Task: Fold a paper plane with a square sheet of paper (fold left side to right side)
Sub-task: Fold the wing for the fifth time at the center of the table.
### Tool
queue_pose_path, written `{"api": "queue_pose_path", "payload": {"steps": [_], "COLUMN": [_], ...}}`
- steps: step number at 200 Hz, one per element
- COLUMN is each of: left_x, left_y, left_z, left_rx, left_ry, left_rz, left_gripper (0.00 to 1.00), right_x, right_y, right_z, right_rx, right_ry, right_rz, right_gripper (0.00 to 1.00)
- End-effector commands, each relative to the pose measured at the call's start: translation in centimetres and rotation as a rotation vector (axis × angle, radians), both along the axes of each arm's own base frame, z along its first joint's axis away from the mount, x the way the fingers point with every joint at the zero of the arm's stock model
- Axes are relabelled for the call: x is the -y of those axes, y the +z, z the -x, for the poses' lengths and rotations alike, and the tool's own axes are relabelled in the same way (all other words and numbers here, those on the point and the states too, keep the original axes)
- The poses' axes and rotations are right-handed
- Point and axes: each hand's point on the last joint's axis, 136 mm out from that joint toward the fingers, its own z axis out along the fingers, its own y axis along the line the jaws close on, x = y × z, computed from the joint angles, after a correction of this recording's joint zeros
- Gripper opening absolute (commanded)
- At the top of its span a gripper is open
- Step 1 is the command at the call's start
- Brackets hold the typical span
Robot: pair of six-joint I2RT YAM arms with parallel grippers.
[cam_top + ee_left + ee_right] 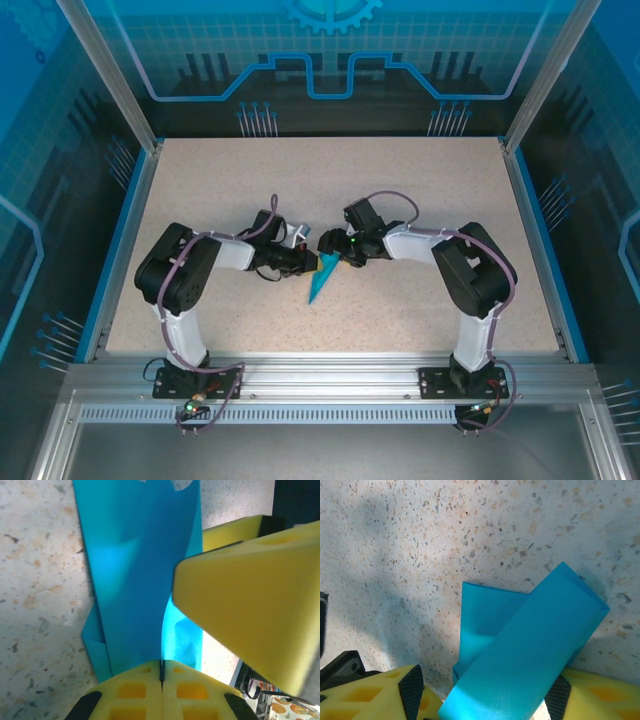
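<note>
Left end effector [161, 677] pinched shut on paper plane [135, 570]; right end effector [487, 697] fingers apart, straddling it.

- paper plane [322, 280]: thin cyan paper, matt, smooth, sharp creases
- table [420, 190]: speckled stone-look top, matt, fine-grained
- left gripper [161, 666]: yellow pads, matt, foam-like, moulded pockets
- arm shells [232, 255]: white and black plastic, slight gloss
- frame rail [330, 370]: bare aluminium, satin
- enclosure walls [330, 40]: glossy dark and blue printed panels
</note>
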Motion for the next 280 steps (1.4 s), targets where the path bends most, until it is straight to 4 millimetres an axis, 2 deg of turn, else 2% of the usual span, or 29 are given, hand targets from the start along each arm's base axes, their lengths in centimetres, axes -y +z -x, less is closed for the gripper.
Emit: {"api": "queue_pose_path", "payload": {"steps": [1,44,183,280], "left_x": [-0.4,-0.5,-0.7,-1.1], "left_y": [-0.7,-0.6,0.3,-1.0], "left_z": [-0.3,-0.5,-1.4,-1.6], "left_rx": [0.003,0.011,0.039,0.02], "left_ry": [-0.011,-0.012,-0.008,-0.009], "left_rz": [-0.024,-0.026,-0.025,-0.059], "left_gripper": [0.0,0.0,0.0,0.0], "right_x": [2.1,2.5,2.1,1.7], "right_y": [-3.4,-2.8,-3.7,-3.7], "right_z": [1.5,1.2,1.2,1.4], "right_rx": [-0.08,-0.05,-0.066,-0.067], "right_ry": [0.0,0.024,0.054,0.084], "right_rz": [0.127,0.158,0.18,0.19], "right_gripper": [0.68,0.69,0.69,0.69]}}
